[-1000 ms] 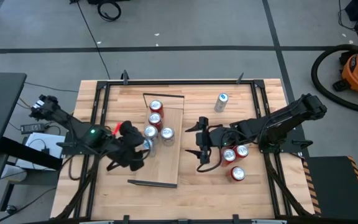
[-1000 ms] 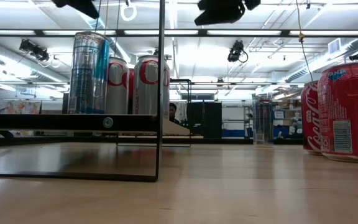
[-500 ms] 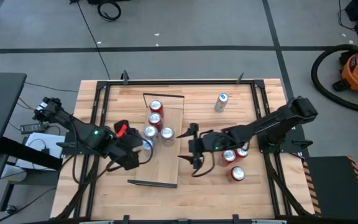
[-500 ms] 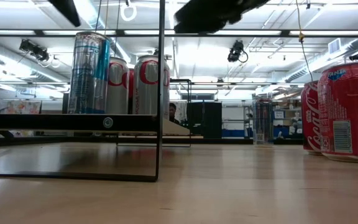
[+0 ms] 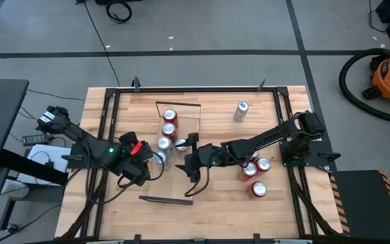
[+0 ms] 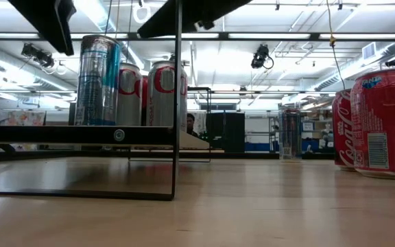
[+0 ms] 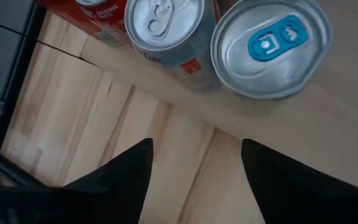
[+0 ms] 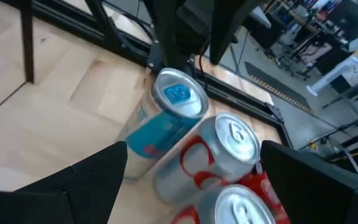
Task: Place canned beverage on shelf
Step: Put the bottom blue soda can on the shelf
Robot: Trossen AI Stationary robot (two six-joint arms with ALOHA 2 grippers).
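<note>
The shelf [image 5: 181, 177] is a long light-wood board on the table with dark rims at its far and near ends. Several cans stand on its far half: two red-topped ones [image 5: 169, 122], two silver ones [image 5: 180, 144] and a tall blue-and-silver one [image 6: 98, 81]. My left gripper [image 5: 152, 163] is open and empty just left of them; its wrist view [image 7: 194, 149] looks down on the blue-tab can [image 7: 267, 45]. My right gripper [image 5: 188, 160] is open and empty over the shelf's middle, facing the blue can [image 8: 166, 115].
Three red cans [image 5: 254, 175] stand on the table right of the shelf, under my right arm, and also show in the low view [image 6: 386, 123]. A lone silver can [image 5: 241, 110] stands at the far right. Bare tabletop [image 5: 127, 210] lies near the front edge.
My right gripper has moved toward the table's left edge, from beside the red cans to over the shelf, close to the cans standing there, and has stayed open. My left gripper has drawn back a little toward the table's left edge. The cans have not moved.
</note>
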